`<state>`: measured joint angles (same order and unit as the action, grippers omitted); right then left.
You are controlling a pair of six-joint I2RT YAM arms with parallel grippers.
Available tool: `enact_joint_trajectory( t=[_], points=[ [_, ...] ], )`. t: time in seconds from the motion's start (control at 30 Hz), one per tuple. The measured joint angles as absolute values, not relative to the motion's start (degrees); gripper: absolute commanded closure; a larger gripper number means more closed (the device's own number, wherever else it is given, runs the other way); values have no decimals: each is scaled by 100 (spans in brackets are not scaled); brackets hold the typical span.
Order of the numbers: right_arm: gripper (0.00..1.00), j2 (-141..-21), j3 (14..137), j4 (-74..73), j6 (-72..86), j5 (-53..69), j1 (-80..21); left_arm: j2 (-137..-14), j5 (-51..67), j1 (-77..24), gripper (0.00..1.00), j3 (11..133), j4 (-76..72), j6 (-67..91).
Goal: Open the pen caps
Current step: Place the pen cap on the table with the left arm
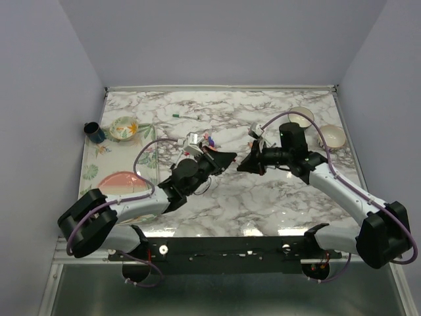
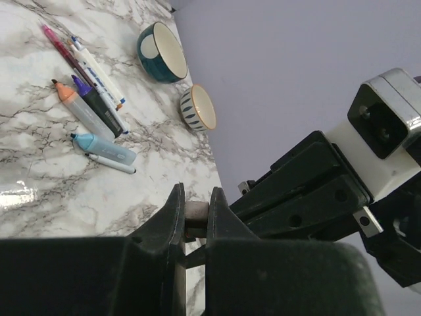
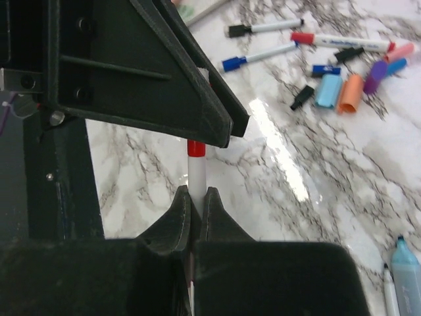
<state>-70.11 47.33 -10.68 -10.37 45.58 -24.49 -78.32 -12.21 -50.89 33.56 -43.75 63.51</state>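
Note:
My right gripper [image 3: 196, 196] is shut on a white pen body [image 3: 197, 171] with a red cap end [image 3: 196, 148]. That end runs up under the fingers of my left gripper [image 2: 195, 205], which is shut on a pale stub of the same pen [image 2: 195, 212]. In the top view the left gripper [image 1: 225, 158] and the right gripper [image 1: 245, 164] meet tip to tip above the middle of the table, and the pen is hidden between them. Loose caps lie on the marble: black [image 3: 302, 97], light blue [image 3: 327, 90], orange [image 3: 350, 93] and purple [image 3: 375, 77].
Several pens lie near the caps, one of them red-capped [image 3: 335, 41] and one blue-capped [image 3: 260, 56]. Highlighters and markers [image 2: 92, 105] lie near a teal bowl [image 2: 161, 51] and a striped bowl [image 2: 198, 107]. A placemat [image 1: 99, 164] with dishes is at the left. A green pen [image 1: 186, 117] lies at the back.

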Motion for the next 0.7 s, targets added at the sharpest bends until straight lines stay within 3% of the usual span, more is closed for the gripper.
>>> enact_joint_trajectory(
  t=[0.33,0.47,0.7],
  points=[
    [99,-7266,5011,-764,-1293,4797,-2775,-6834,-1378,-4805,100,2773,-4077,7098],
    [99,-7249,4932,-1339,-1476,4517,-2449,-6637,-2307,-3658,100,2558,-3662,6997],
    [99,-7306,4932,-1686,-1774,4134,-2519,-6764,-2484,-3387,100,2447,-3177,6737]
  ],
)
